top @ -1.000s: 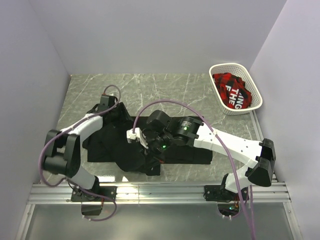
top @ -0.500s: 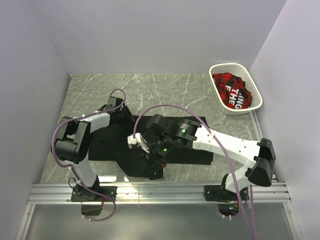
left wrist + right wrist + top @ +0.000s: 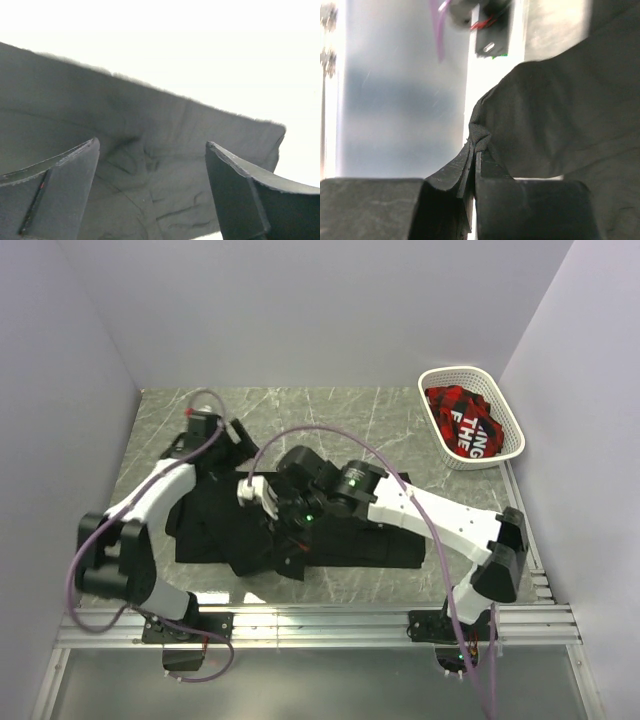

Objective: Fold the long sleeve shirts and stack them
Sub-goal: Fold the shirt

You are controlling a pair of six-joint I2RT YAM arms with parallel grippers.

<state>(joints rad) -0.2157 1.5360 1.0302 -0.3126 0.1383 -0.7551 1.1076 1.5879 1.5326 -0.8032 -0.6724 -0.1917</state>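
Note:
A black long sleeve shirt (image 3: 380, 540) lies partly folded across the middle of the table. My right gripper (image 3: 290, 555) reaches over its near left part. In the right wrist view, this gripper (image 3: 475, 152) is shut on a pinched edge of the black fabric (image 3: 560, 110) and holds it lifted. My left gripper (image 3: 232, 440) is at the shirt's far left corner. In the left wrist view, it (image 3: 151, 145) is open, with wrinkled black cloth (image 3: 75, 100) lying beyond its spread fingers. No buttons or collar show.
A white basket (image 3: 440, 375) stands at the back right, with a red and black plaid garment (image 3: 465, 420) inside. Grey walls close in the left, back and right. A metal rail (image 3: 320, 625) runs along the near edge.
My left gripper has risen a little. My right gripper has moved left with the pinched fabric, dragging the near fold along.

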